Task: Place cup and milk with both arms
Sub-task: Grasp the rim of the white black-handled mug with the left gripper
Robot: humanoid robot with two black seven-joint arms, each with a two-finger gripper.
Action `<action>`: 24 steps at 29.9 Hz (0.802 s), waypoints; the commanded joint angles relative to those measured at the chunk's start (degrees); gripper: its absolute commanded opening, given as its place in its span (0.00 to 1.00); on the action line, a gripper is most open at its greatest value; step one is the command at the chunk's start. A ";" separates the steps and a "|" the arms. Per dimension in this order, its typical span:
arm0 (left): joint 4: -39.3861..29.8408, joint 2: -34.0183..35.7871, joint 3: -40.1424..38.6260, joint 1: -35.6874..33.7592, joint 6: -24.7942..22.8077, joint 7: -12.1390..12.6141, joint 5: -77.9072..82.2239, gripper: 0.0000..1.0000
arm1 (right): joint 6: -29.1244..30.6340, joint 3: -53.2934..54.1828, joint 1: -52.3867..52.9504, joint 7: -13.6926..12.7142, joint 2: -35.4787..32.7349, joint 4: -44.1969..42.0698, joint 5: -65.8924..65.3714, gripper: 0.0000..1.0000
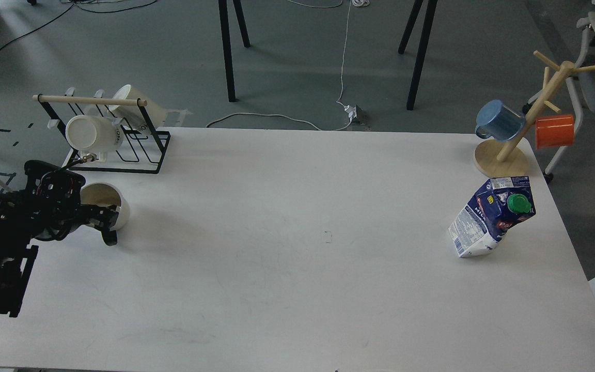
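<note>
A white cup (pixel 116 206) with a beige inside is at the table's left side, upright with its mouth up. My left gripper (pixel 107 223) comes in from the left and is shut on the cup's near wall, one finger inside the rim and one outside. A dented blue and white milk carton (pixel 488 219) with a green cap stands upright at the right side of the table, with nothing holding it. My right gripper is not in view.
A black wire rack (pixel 145 150) with a wooden bar holds two white mugs at the back left, just behind the cup. A wooden mug tree (pixel 504 157) with a blue mug and an orange mug stands at the back right corner.
</note>
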 commanded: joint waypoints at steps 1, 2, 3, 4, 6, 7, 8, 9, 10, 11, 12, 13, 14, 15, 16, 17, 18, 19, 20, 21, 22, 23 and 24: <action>0.25 -0.23 -0.33 0.13 -0.01 0.00 0.14 0.06 | 0.00 0.00 -0.26 0.00 0.01 0.00 0.00 1.00; 0.43 -0.50 -0.68 0.22 -0.01 0.00 0.15 0.05 | 0.00 0.00 -0.26 0.08 0.01 0.00 0.00 1.00; 0.43 -0.85 -0.95 0.31 -0.01 0.00 0.15 0.05 | 0.00 0.09 -0.35 0.17 0.01 0.00 0.00 1.00; 0.43 -0.94 -1.21 0.31 -0.01 0.00 0.15 0.04 | 0.00 0.00 -0.35 0.17 0.01 -0.09 0.00 1.00; 0.43 -1.03 -1.39 0.22 -0.01 0.00 0.15 0.02 | 0.00 0.00 -0.35 0.35 0.01 -0.35 0.08 1.00; 0.43 -1.03 -1.48 0.04 -0.01 0.00 0.15 0.02 | 0.00 0.00 -0.35 0.43 0.01 -0.44 0.08 1.00; 0.52 -1.03 -1.48 0.13 -0.01 0.00 0.15 0.01 | 0.00 0.00 -0.35 0.44 0.01 -0.62 0.17 1.00; 0.60 -1.03 -1.39 0.13 -0.01 0.00 0.15 0.00 | 0.00 0.00 -0.44 0.44 0.01 -0.71 0.17 1.00; 0.61 -1.03 -1.39 0.22 -0.01 0.00 0.15 0.00 | 0.00 0.00 -0.44 0.44 0.01 -0.79 0.17 1.00; 0.61 -0.94 -1.30 0.13 -0.01 0.00 0.15 0.00 | 0.00 0.00 -0.44 0.44 0.01 -0.80 0.17 1.00; 0.61 -0.94 -1.22 0.04 -0.01 0.00 0.15 0.00 | 0.00 0.00 -0.52 0.44 0.01 -0.80 0.17 1.00; 0.61 -0.94 -1.13 0.04 -0.01 0.00 0.15 0.00 | 0.00 0.00 -0.70 0.44 0.01 -0.88 0.17 1.00; 0.61 -0.68 -1.04 -0.04 -0.01 0.00 0.15 0.00 | 0.00 0.00 -0.79 0.44 0.01 -1.06 0.17 1.00; 0.61 -0.68 -0.95 -0.13 -0.01 0.00 0.15 0.00 | 0.00 0.00 -0.79 0.44 0.01 -1.15 0.17 1.00; 0.69 -0.59 -0.95 -0.13 -0.01 0.00 0.15 0.00 | 0.00 0.00 -0.88 0.44 0.01 -1.23 0.17 1.00; 0.69 -0.50 -0.95 -0.22 -0.01 0.00 0.06 0.00 | 0.00 0.00 -0.88 0.44 0.09 -1.23 0.17 1.00; 0.78 -0.50 -0.86 -0.22 -0.01 0.00 0.06 0.00 | 0.00 0.00 -0.88 0.44 0.09 -1.32 0.17 1.00; 0.78 -0.50 -0.86 -0.31 -0.01 0.00 0.06 0.00 | 0.00 0.00 -0.88 0.44 0.18 -1.58 0.17 1.00; 0.87 -0.41 -0.86 -0.57 -0.01 0.00 -0.03 0.00 | 0.00 0.00 -0.88 0.44 0.36 -1.85 0.17 1.00; 0.87 -0.41 -0.86 -1.27 -0.01 0.00 -0.03 0.00 | 0.00 0.00 -0.88 0.44 0.45 -1.94 0.17 1.00; 0.87 -0.50 -0.86 -1.88 -0.01 0.00 -0.12 0.00 | 0.00 0.00 -0.88 0.44 0.45 -2.02 0.17 1.00; 0.87 -0.50 -0.86 -2.67 -0.01 0.00 -0.21 0.00 | 0.00 0.00 -0.88 0.44 0.45 -2.03 0.17 1.00; 0.87 -0.59 -0.86 -3.38 -0.01 0.00 -0.38 0.00 | 0.00 0.00 -0.96 0.44 0.45 -2.03 0.17 1.00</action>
